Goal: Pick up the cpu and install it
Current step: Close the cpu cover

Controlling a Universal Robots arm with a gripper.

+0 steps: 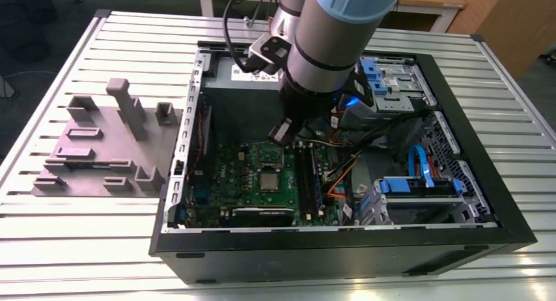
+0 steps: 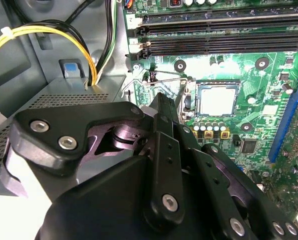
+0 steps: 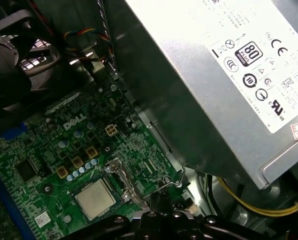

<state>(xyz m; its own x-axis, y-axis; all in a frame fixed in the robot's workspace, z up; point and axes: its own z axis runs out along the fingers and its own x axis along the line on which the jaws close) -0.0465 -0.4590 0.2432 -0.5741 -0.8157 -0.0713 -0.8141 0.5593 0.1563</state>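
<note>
1. Gripper (image 2: pixel 161 107) low inside the open computer case (image 1: pixel 486 203), fingers together at the tip in the second wrist view, nothing clamped between them; also seen in the exterior view (image 1: pixel 284 133) and as a dark tip in the first wrist view (image 3: pixel 161 205).
2. Just beyond the gripper tip, a thin wire lever (image 2: pixel 161 80) of the socket, raised above the board; same lever in the first wrist view (image 3: pixel 171 182).
3. A little past the lever, the cpu (image 2: pixel 217 99): square, dull silver top, lying flat in its socket on the green motherboard (image 2: pixel 269 85), apart from the gripper. Seen also in the first wrist view (image 3: pixel 94 199) and, small, in the exterior view (image 1: pixel 270 182).
4. Beside the cpu, a row of small round capacitors (image 2: pixel 209 129).
5. Beyond the cpu, long black memory slots (image 2: pixel 224 42).
6. To the side of the gripper, the big grey power supply (image 3: pixel 229 85) with a white label, and yellow cables (image 2: pixel 48 35) near it.
7. Farther out, outside the case on the slatted metal surface (image 1: pixel 69 236), a grey holder block (image 1: pixel 104 148) with upright pegs.
</note>
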